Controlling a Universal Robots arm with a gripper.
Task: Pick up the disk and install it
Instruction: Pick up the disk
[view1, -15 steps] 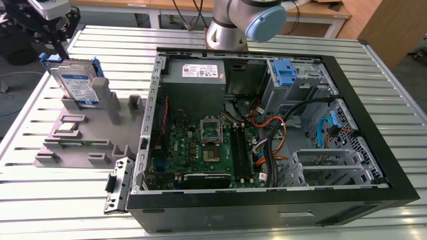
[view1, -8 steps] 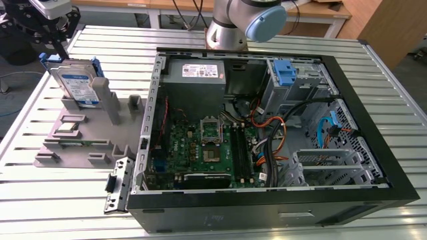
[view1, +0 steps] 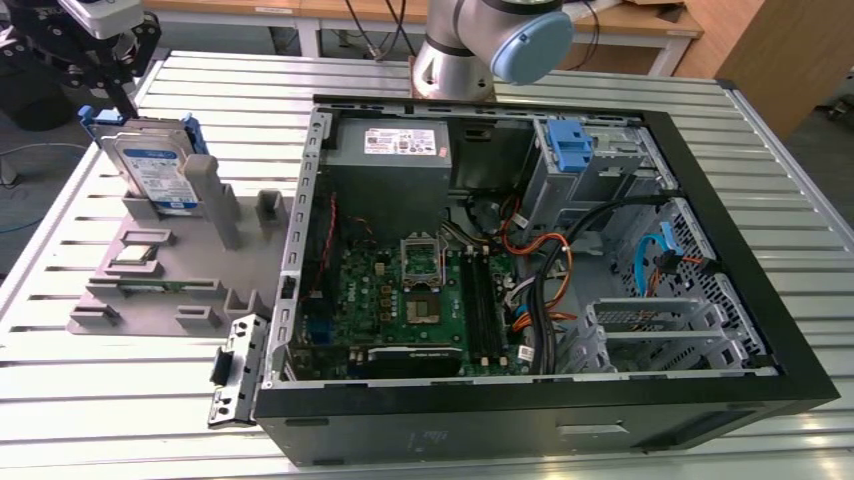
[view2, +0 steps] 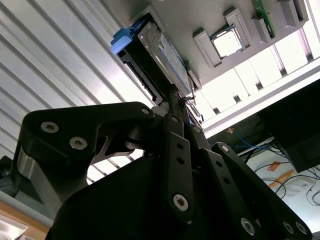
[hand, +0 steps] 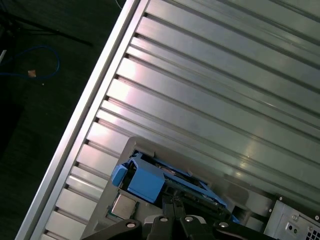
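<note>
Exterior view: the gripper (view1: 118, 100) hung just above the disk (view1: 154, 165), which stood upright in a grey holder (view1: 200, 272) on the counter (view1: 134, 400), at the exterior view's left. The jaws stood shut. An off-centre descent risked striking the blue bracket (view1: 191, 130) and tipping the disk.

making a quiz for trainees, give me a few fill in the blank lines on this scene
The disk stands ___ in the grey holder.
The holder sits to the exterior view's ___ of the open case.
The gripper is nearest to the ___.
The disk's bracket is ___.
Missing words: upright; left; disk; blue.
</note>
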